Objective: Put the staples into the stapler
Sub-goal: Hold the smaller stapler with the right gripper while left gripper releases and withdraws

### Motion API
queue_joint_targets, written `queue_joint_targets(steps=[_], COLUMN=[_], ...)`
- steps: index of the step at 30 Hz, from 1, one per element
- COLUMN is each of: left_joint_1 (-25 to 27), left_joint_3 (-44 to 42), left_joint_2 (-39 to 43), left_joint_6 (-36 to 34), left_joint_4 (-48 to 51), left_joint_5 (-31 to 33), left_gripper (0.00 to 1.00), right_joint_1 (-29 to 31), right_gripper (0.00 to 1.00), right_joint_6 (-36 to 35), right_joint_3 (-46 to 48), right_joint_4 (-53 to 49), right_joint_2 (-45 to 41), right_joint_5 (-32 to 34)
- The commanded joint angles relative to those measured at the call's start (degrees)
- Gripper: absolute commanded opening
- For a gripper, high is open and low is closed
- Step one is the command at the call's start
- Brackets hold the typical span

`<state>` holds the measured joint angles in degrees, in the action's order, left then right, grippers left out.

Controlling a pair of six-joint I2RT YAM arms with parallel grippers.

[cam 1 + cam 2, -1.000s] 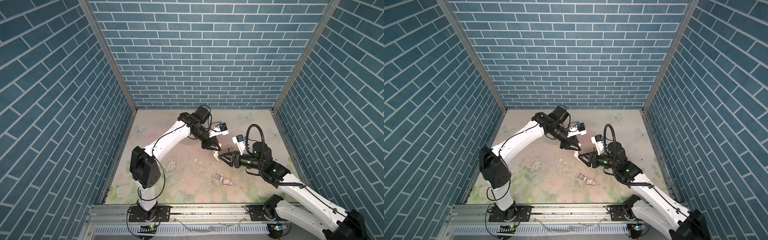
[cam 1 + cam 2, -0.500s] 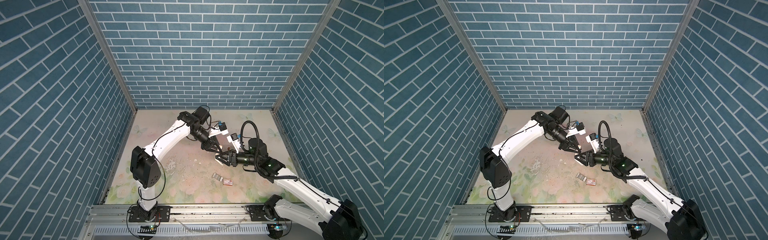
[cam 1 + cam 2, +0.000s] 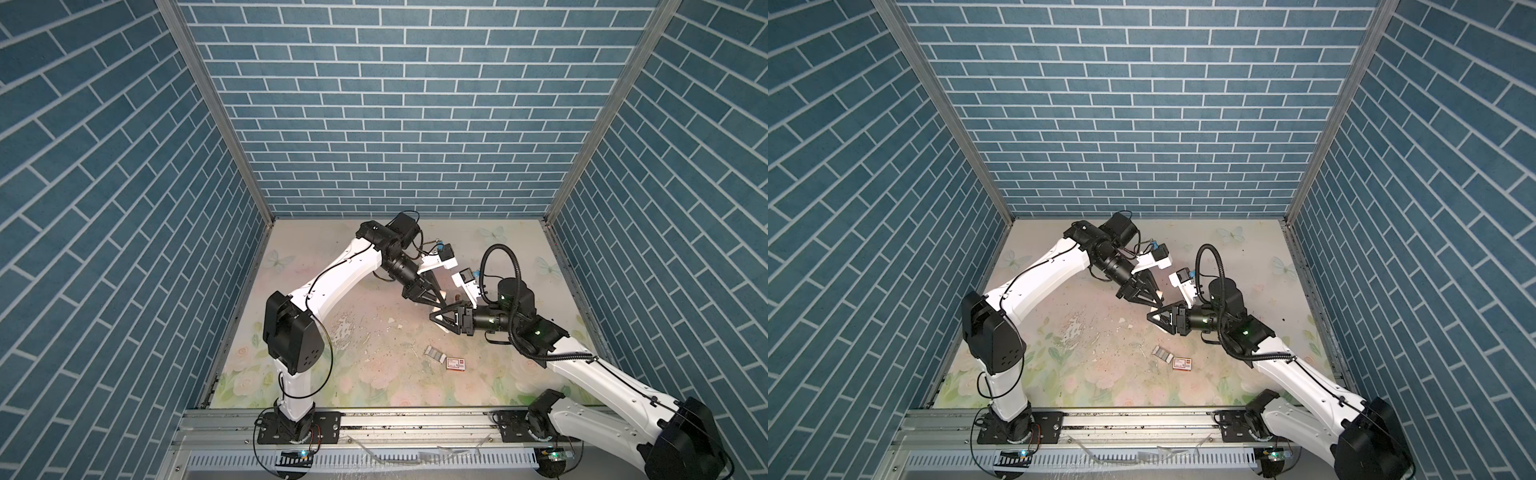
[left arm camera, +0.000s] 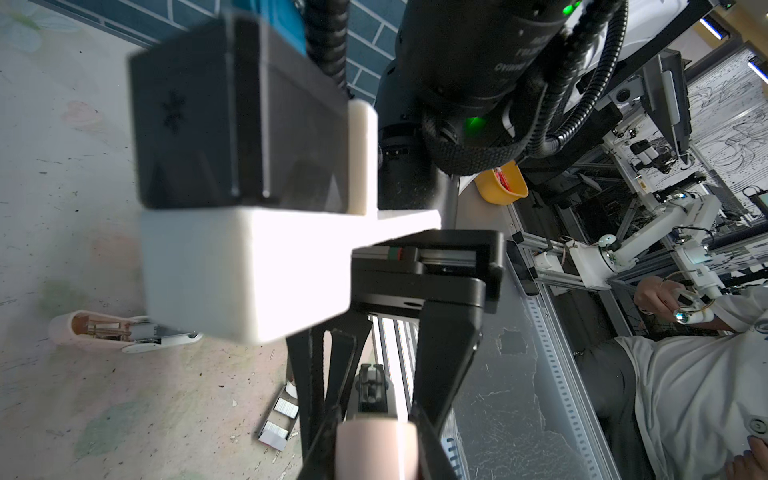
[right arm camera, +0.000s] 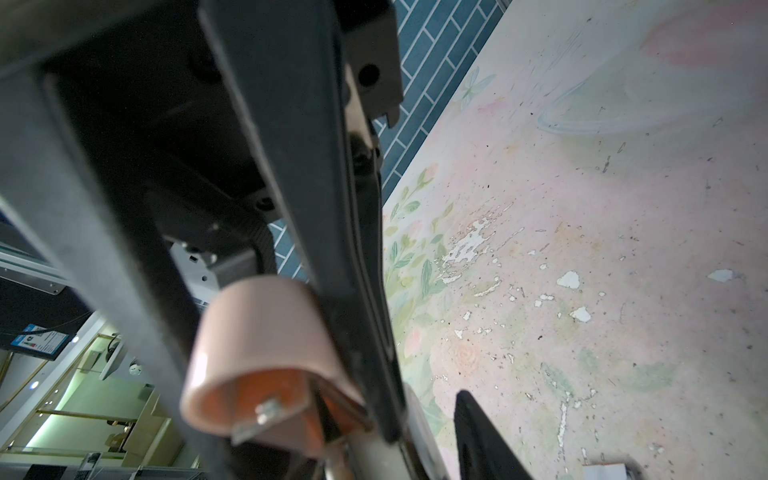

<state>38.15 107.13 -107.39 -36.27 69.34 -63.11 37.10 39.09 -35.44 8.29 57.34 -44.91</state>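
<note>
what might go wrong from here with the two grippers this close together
1. The right gripper is nearly tip to tip with the left gripper. A bump might knock loose the pink part that the left one pinches.
2. The open stapler lies on the table near them, so a low arm move may shove it.

White arms [image 3: 332, 282], black joints [image 3: 293, 332], black fingers [image 4: 449, 353]
</note>
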Motion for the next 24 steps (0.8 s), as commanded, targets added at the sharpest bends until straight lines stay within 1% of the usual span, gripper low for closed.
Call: queue_joint_targets(steps=[1,4,7,8,9,11,12,13,14,17,18,19,21,23,24], left_joint_1=[0.07,-0.01,-0.01,-0.05,-0.09,-0.18,-0.25,-0.34,-0.44,-0.75,-0.87,-0.84,-1.06,-1.66,-2.25], left_joint_3=[1.56,1.31,1.07,1.0,0.9,0.8,0.73,0.55,0.29,-0.94,-1.41,-1.92,-2.74,-4.3,-5.11], left_joint_2=[-0.33,-0.36,-0.26,-0.16,-0.03,0.16,0.23,0.48,0.67,1.84,2.29,2.85,3.65,4.73,5.34], left_joint_6=[-1.33,-1.43,-1.44,-1.27,-0.98,-0.49,-0.03,0.48,0.65,1.88,2.26,3.03,3.31,5.71,5.69], left_joint_4=[2.43,2.57,2.55,2.42,2.1,1.65,1.32,0.78,0.47,-1.76,-2.49,-3.64,-4.7,-7.22,-7.72], left_joint_5=[-2.99,-3.03,-3.16,-3.16,-3.08,-3.03,-2.78,-2.48,-2.26,-0.36,0.23,1.71,4.37,9.35,10.44], left_gripper=[0.0,0.0,0.0,0.01,0.04,0.14,0.24,0.38,0.48,0.73,0.77,0.79,0.8,0.82,0.82], right_joint_1=[0.21,0.16,0.16,0.16,0.08,0.16,0.15,0.16,0.16,0.16,0.16,0.16,0.16,0.14,0.16], right_gripper=[0.43,0.35,0.24,0.21,0.19,0.17,0.16,0.16,0.15,0.15,0.15,0.15,0.15,0.15,0.15], right_joint_6=[1.17,1.16,1.16,1.16,1.16,0.9,0.9,0.83,0.81,0.17,-0.16,-0.49,-1.2,-2.11,-2.54], right_joint_3=[0.87,1.02,1.0,1.03,0.98,0.97,0.85,0.73,0.6,-0.1,-0.38,-0.57,-1.26,-2.28,-2.89], right_joint_4=[2.12,2.42,2.34,2.42,2.26,1.93,1.84,1.81,1.6,-0.04,-0.82,-1.42,-3.38,-5.96,-7.35], right_joint_2=[0.49,0.53,0.66,0.73,0.82,1.01,1.02,1.2,1.31,1.3,1.28,1.31,1.54,1.93,2.21], right_joint_5=[-1.28,-0.88,-0.64,-0.57,-0.46,0.03,0.48,0.83,1.25,2.98,3.69,4.28,6.08,8.56,9.97])
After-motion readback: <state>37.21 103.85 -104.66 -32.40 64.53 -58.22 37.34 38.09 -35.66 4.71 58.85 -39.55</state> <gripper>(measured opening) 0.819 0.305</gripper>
